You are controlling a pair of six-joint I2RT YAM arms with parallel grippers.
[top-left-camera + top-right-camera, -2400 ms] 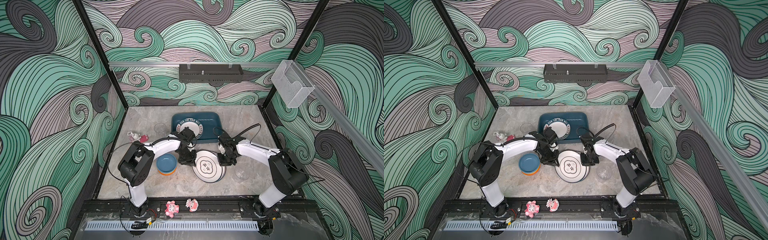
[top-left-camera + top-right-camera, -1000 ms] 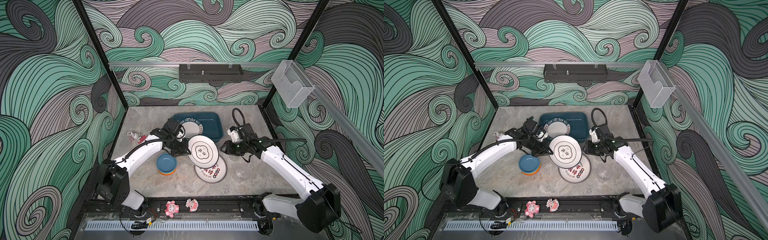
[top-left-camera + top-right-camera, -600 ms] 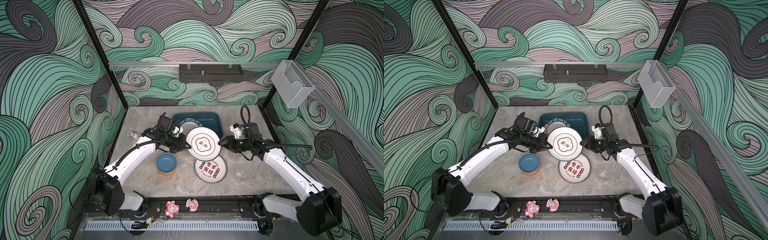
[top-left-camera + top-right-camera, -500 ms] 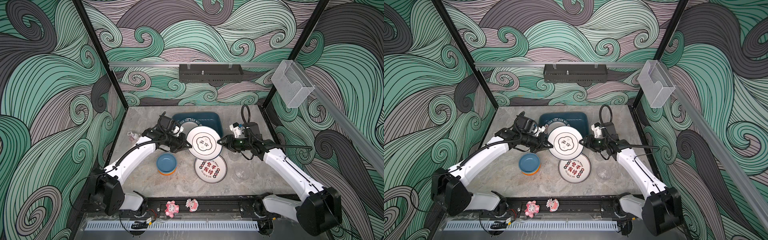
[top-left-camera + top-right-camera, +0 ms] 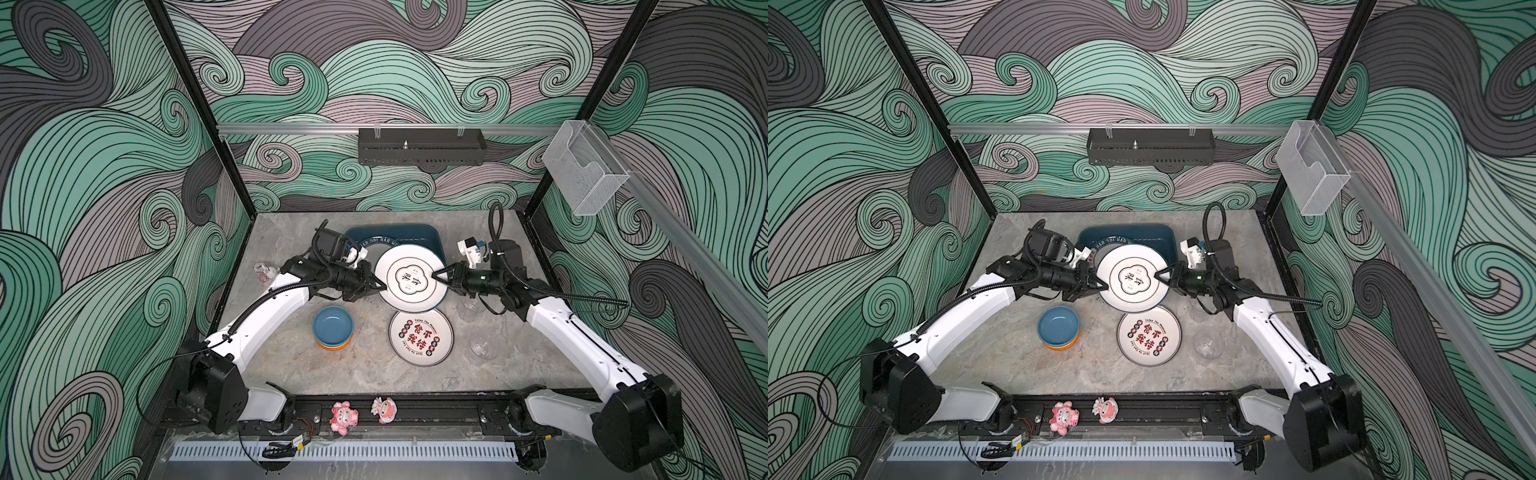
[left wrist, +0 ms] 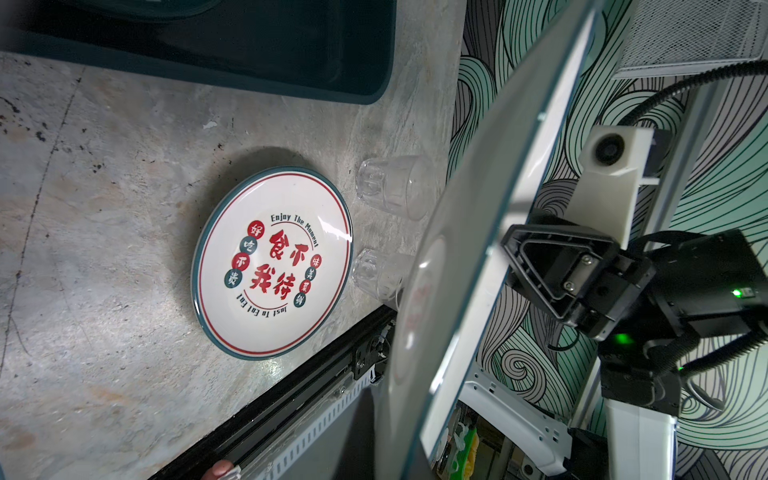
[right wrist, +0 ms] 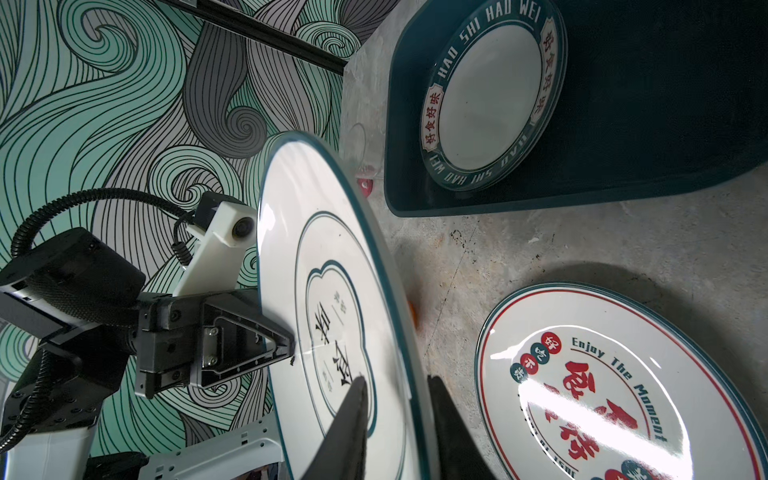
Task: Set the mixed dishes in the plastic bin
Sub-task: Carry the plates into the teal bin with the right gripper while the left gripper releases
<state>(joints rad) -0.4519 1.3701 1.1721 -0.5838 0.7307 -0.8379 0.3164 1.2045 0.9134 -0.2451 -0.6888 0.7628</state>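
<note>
The white round plate with red lettering (image 6: 272, 262) and the white teal-rimmed plate (image 7: 332, 249) look glossy and glazed, the two tumblers (image 6: 390, 187) clear smooth glass, the dark teal rectangular bin (image 7: 644, 104) matt plastic, the grey tabletop (image 6: 104, 208) mottled, rough-looking stone.

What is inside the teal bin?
One plate with a HAO SHI HAO WEI rim lies in the teal bin. In both top views the held plate covers part of it.
</note>
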